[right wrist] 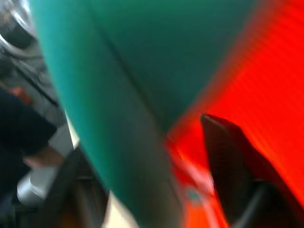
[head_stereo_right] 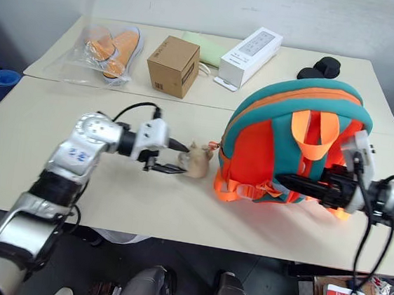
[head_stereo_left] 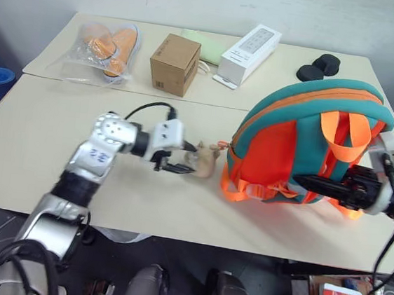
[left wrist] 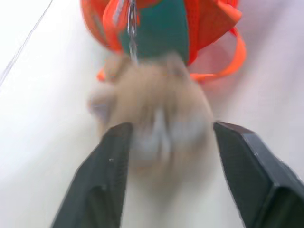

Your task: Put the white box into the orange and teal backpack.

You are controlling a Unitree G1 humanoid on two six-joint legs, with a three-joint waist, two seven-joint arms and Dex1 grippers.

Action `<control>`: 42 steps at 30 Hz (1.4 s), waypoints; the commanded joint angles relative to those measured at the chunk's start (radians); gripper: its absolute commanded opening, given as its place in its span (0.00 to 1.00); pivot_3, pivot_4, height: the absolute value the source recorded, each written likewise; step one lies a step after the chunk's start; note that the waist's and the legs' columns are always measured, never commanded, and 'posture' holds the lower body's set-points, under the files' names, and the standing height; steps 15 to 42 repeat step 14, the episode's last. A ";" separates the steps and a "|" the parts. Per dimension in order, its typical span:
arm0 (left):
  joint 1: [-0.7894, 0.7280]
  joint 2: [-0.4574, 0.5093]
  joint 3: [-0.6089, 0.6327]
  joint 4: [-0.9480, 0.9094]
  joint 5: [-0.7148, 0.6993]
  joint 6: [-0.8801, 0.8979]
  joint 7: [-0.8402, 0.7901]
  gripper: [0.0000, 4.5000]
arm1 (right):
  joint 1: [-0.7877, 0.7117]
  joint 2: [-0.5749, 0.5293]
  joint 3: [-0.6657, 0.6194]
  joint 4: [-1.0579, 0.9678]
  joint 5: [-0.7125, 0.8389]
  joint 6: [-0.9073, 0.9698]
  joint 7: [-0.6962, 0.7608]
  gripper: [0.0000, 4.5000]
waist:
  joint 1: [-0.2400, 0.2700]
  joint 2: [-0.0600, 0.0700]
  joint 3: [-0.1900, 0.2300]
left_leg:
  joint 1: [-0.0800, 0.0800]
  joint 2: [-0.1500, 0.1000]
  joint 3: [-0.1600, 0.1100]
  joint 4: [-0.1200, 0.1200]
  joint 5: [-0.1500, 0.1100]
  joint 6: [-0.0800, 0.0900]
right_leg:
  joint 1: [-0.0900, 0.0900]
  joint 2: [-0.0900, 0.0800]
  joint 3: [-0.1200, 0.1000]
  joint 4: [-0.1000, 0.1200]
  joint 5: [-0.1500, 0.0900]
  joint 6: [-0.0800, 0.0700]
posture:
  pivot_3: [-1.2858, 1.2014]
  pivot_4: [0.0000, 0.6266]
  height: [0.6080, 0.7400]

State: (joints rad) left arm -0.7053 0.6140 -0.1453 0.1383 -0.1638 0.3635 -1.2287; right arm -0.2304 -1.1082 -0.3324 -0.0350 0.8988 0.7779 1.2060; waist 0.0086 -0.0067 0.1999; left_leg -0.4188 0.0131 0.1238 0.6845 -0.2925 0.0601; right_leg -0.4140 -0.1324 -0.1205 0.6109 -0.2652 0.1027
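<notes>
a: two pale tables, pushed together under a plain wall, are seen, with dark floor at the near edge.

b: and the orange and teal backpack?

a: it is stood on the near table towards the right, straps facing the camera. its tan plush charm is lain on the tabletop at its left.

b: the grippers?

a: the left gripper is held with its fingers spread either side of the charm, not clamped. the right gripper is pressed close against the bag's strap side; it is partly open, not closed on a strap.

b: the white box?

a: no flat white case can be made out. a longer narrow white box is set on the far table beside a brown cardboard cube and bagged orange shoes.

b: which step, then?

a: the bag seems to be being handled or released. next, its state would need to be checked.
</notes>
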 commanded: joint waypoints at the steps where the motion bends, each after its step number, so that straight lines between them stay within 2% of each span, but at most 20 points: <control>1: 0.072 0.153 0.166 -0.173 -0.201 0.259 -0.084 0.90 | 0.018 -0.126 -0.120 0.159 -0.049 -0.034 0.165 0.86 | -0.005 0.000 0.000 | 0.000 0.000 0.000 0.000 0.000 0.000 | 0.000 0.000 0.000 0.000 0.000 0.000 | 0.52 0.24 1.00; 3: 0.109 0.242 0.278 -0.226 -0.293 0.352 -0.097 1.00 | 0.024 -0.193 -0.154 0.302 -0.099 -0.075 0.242 0.99 | -0.006 0.000 0.000 | 0.000 0.000 0.000 0.000 0.000 0.000 | 0.000 0.000 0.000 0.000 0.000 0.000 | 0.52 0.24 1.00; 6: 0.125 0.333 0.465 -0.242 -0.409 0.466 -0.067 1.00 | -0.006 -0.264 -0.193 0.526 -0.170 -0.155 0.305 0.99 | -0.006 0.000 0.000 | 0.000 0.000 -0.001 0.000 0.000 0.000 | 0.001 -0.001 0.001 -0.001 0.000 0.000 | 0.52 0.24 1.00; 10: 0.153 0.346 0.570 -0.264 -0.461 0.504 0.022 1.00 | -0.088 -0.279 -0.211 0.685 -0.195 -0.173 0.310 0.99 | -0.012 0.002 0.000 | 0.005 0.000 0.001 -0.002 -0.001 -0.003 | 0.004 -0.001 0.002 -0.005 0.000 -0.001 | 0.52 0.24 1.00; 12: 0.181 0.314 0.567 -0.301 -0.468 0.492 0.070 1.00 | -0.109 -0.264 -0.203 0.724 -0.231 -0.220 0.293 0.99 | -0.014 0.003 0.000 | 0.009 0.001 0.003 -0.004 -0.002 -0.004 | 0.004 -0.002 0.005 -0.005 -0.001 -0.001 | 0.52 0.24 1.00; 14: 0.196 0.269 0.501 -0.310 -0.393 0.410 0.152 1.00 | -0.114 -0.246 -0.197 0.731 -0.264 -0.264 0.264 0.99 | -0.013 0.003 0.000 | 0.011 0.001 0.006 -0.005 -0.003 -0.006 | 0.004 -0.002 0.009 -0.003 -0.001 -0.002 | 0.52 0.24 1.00; 42: 0.196 0.269 0.501 -0.310 -0.393 0.410 0.152 1.00 | -0.114 -0.246 -0.197 0.731 -0.264 -0.264 0.264 0.99 | -0.013 0.003 0.000 | 0.011 0.001 0.006 -0.005 -0.003 -0.006 | 0.004 -0.002 0.009 -0.003 -0.001 -0.002 | 0.52 0.24 1.00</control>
